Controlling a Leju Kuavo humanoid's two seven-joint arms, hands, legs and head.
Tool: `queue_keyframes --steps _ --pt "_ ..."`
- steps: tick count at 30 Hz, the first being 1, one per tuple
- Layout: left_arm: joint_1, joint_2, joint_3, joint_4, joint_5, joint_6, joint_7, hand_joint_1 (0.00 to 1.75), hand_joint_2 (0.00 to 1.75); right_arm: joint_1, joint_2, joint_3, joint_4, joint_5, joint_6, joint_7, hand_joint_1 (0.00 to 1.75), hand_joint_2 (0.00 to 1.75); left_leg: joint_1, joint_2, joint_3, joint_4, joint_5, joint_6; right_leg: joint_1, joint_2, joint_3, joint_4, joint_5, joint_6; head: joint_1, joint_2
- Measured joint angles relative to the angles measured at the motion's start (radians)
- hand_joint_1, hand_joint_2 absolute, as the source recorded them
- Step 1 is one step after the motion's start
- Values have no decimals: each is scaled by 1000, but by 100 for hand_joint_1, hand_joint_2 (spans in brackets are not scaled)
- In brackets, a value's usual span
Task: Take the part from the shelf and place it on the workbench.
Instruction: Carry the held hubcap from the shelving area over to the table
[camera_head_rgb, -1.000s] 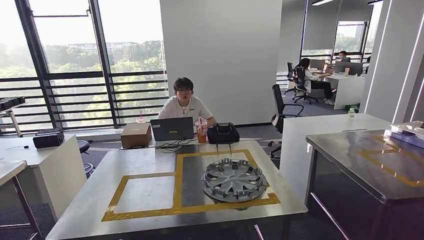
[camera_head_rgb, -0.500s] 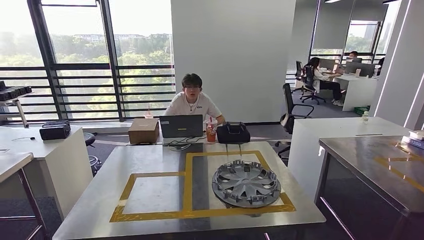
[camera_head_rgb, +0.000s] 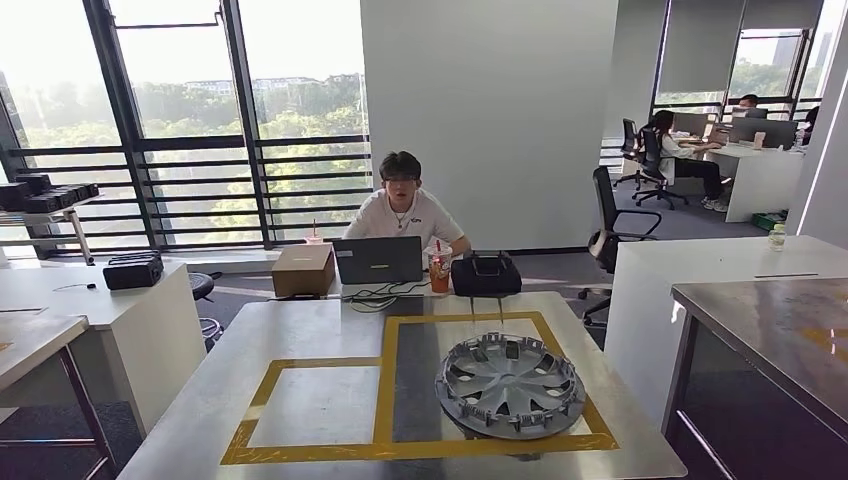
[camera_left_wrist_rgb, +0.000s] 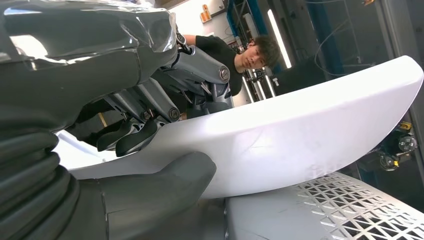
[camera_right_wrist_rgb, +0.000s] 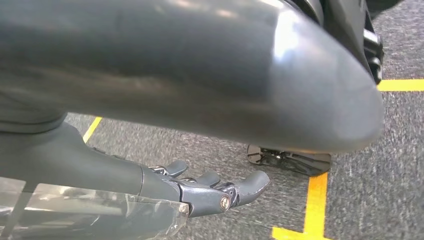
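Left robot hand: your left robot hand pinches the white curved part, dark fingers lying over its upper face and the thick thumb pressed in from underneath.

Right robot hand: your right robot hand hangs low over grey carpet marked with yellow lines, fingers loosely apart and holding nothing.

Part: it is off the shelf and carried in the left robot hand. A pale perforated surface sits close beneath it, though you cannot tell what that is.

Table: the steel table stands straight ahead in the head view, with two squares marked in yellow tape. A silver wheel cover lies in the right-hand square.

Beyond: a person sits at the far edge behind a laptop, beside a cardboard box and a black bag.

Just changed: the whole head view has slid over the past second, so the table and wheel cover now sit lower and further right in frame. That is your camera turning and closing in, not the things moving.

Meaning: the fetch looks done and the approach is nearly lined up. What remains is likely reaching out and setting the part down, probably in the left-hand square.
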Motion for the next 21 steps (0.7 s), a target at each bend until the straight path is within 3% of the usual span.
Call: queue_keyframes --steps 2,3,4,6,9,10,12,13,14,15,17,18,19,21 --pt "3 1 5 -2 -8 1 -1 175 175 -1 0 7 0 0 0 -4 0 0 -2 1 41 -136 102 11 1 0 26 -2 -18 4 0 0" --pt "4 1 7 -3 -12 2 -2 175 175 -2 -1 10 0 0 0 -5 0 0 -6 3 63 -195 132 18 3 0 35 -3 -25 8 -1 -1" --pt "5 1 10 -4 -17 2 -3 175 175 -3 -2 14 1 0 0 -5 0 0 -10 5 79 -233 142 24 5 0 38 -4 -30 12 -1 -1" --pt "8 1 13 -9 -25 3 -6 175 175 -6 -3 22 1 -1 1 -6 0 0 -15 5 90 -255 130 32 8 -4 38 -9 -36 21 -1 -1" --pt "13 0 16 -16 -39 4 -11 175 175 -10 -7 32 0 -1 4 -9 0 0 -9 0 114 -284 127 45 7 -16 27 18 -54 28 2 0" --pt "15 -1 16 -18 -42 5 -12 175 175 -11 -10 35 0 -1 5 -11 0 0 -7 0 124 -291 125 51 7 -19 1 66 -71 26 4 0" --pt "19 -1 16 -18 -45 6 -14 175 175 -13 -15 40 0 -3 6 -15 0 0 -12 -1 136 -294 115 59 9 -20 -88 209 -110 21 6 0" --pt "22 0 16 -18 -45 7 -16 175 175 -12 -18 43 0 -5 5 -17 0 0 -13 -3 142 -294 108 60 9 -20 -130 266 -119 23 7 0" --pt "24 0 17 -18 -45 9 -17 175 175 -12 -20 46 -1 -6 5 -18 0 0 -15 -5 149 -293 102 60 9 -20 -156 288 -110 29 8 0" --pt "26 1 19 -18 -44 10 -19 175 175 -11 -22 48 -1 -6 4 -19 0 0 -15 -7 159 -293 94 59 8 -20 -160 267 -83 37 9 0" --pt "26 4 24 -19 -41 9 -22 175 175 -11 -27 53 -3 -7 3 -20 0 0 -16 -10 180 -291 74 51 5 -22 -118 132 2 54 11 0" --pt "26 5 26 -19 -40 9 -23 175 175 -12 -28 55 -3 -7 2 -20 0 0 -18 -10 187 -287 61 46 5 -23 -91 67 32 54 12 0" --pt "25 7 28 -19 -39 8 -24 175 175 -12 -29 56 -3 -7 2 -21 0 0 -21 -11 192 -283 50 41 5 -24 -72 24 48 48 11 0" --pt "24 9 32 -20 -39 7 -24 175 175 -14 -29 59 -4 -7 2 -21 0 0 -24 -12 195 -279 37 32 10 -22 -60 8 44 27 9 -1"
